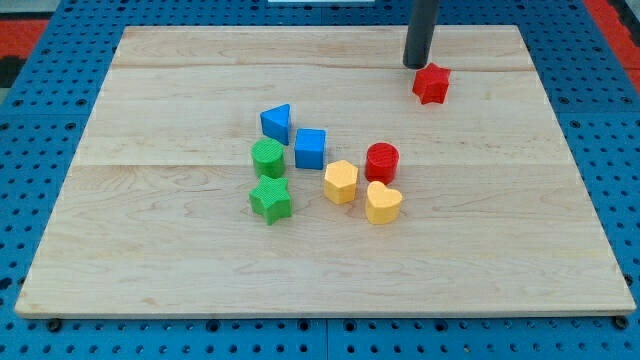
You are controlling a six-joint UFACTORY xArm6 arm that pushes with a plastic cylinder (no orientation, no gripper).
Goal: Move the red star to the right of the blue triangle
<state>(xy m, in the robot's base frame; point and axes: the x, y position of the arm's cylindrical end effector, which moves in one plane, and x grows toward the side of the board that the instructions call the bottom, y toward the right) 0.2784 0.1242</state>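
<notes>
Nearest the view's bottom sits the green star, with the yellow heart off to its right, both on the pale wooden board. Just behind them come the yellow hexagon, touching or almost touching the heart, and the green cylinder, which sits right against the star. Further back, the red cylinder stands just above the heart, and the blue cube lies between the green cylinder and the hexagon. Behind the cube, slightly to the view's left, is the blue triangle, close to both the cube and the green cylinder.

Well apart from this cluster, toward the view's top right, lies the red star (alone on that stretch of board). My tip rests just beside it, at its upper left edge, touching or very nearly so. Being a plain rod, it has no fingers and holds nothing.
</notes>
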